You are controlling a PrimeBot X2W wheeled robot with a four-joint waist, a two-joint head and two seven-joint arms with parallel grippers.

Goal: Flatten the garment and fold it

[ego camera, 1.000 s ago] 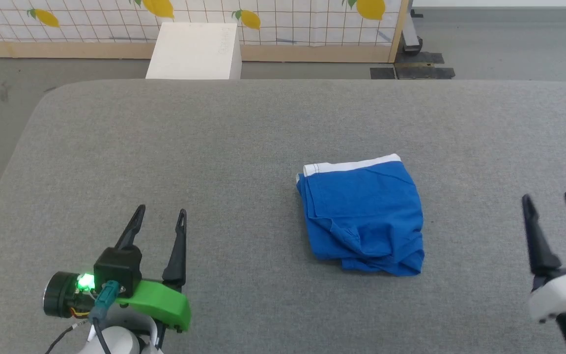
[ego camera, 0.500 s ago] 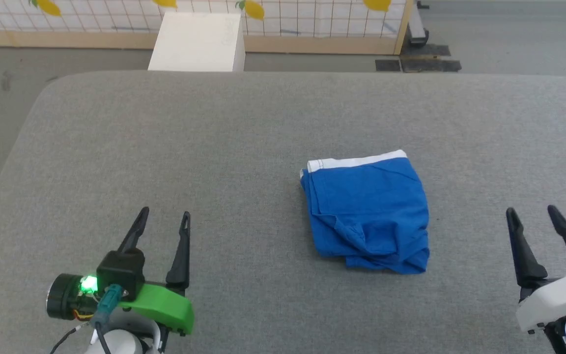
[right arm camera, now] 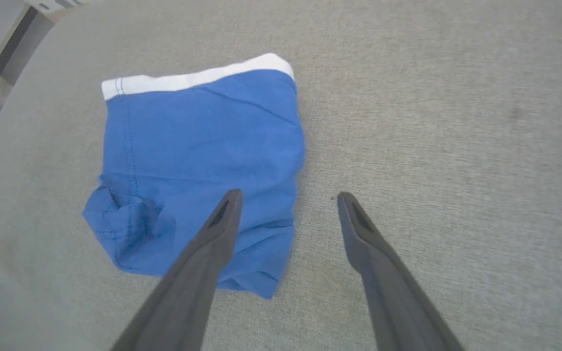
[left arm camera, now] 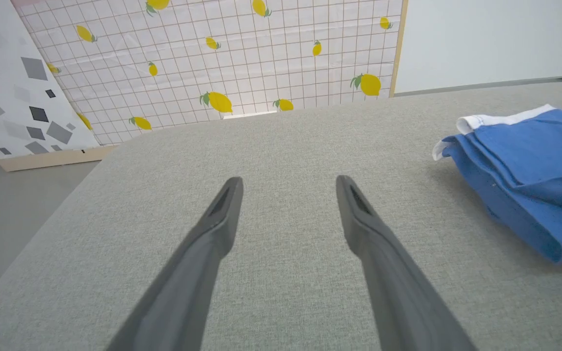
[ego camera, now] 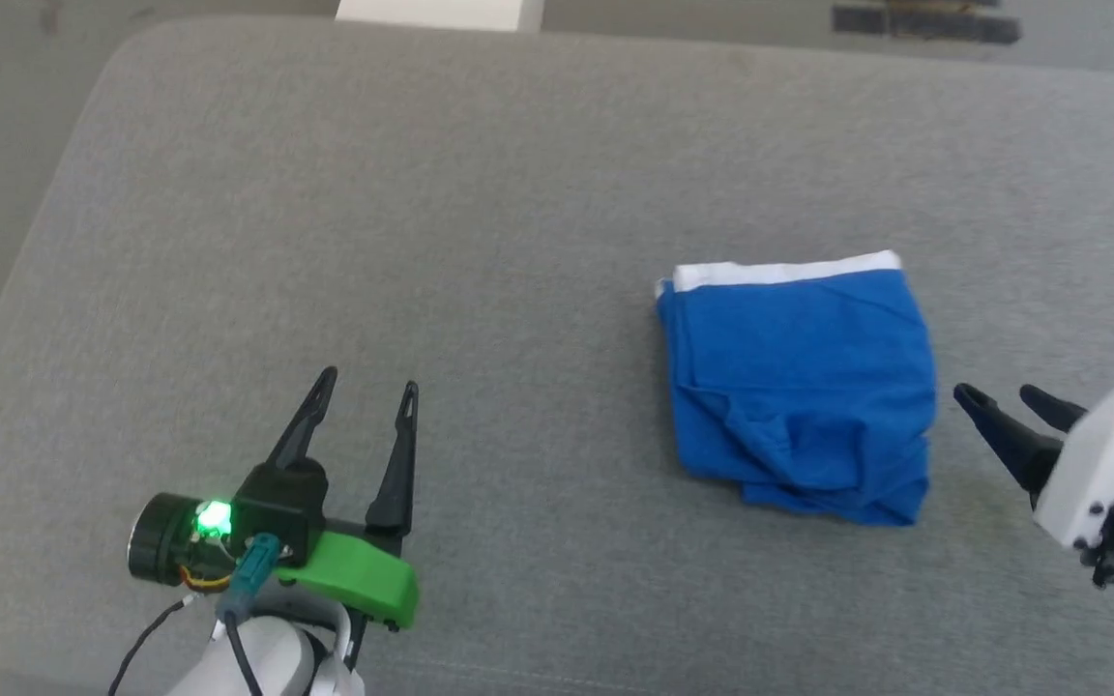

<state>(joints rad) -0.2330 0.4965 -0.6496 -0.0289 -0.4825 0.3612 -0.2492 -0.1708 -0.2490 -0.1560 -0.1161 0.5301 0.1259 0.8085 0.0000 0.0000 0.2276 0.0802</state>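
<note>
the right gripper is standing with its two fingers spread wide and holding nothing, its tips pointing toward 9 o'clock in the head view. the garment is lying just beside those tips, at 9 o'clock from them, with a strip of grey table showing between. in the right wrist view one finger is crossing in front of the garment's near corner; whether it is touching the cloth i cannot tell.

the left gripper is also gaping wide and empty over the table, tips pointing to 12 o'clock. the garment is sitting well apart from it, at about 3 o'clock.

the garment is showing as a bright blue bundle of thin cloth, folded into a rough rectangle, with several layers stacking at its 9 o'clock edge. a white band is running along its 12 o'clock edge. the top face is lying fairly smooth, while the 6 o'clock end is bunching into creases, with a rumpled lump near 7 o'clock. beyond the table, in the left wrist view, a lemon-print screen is standing.
</note>
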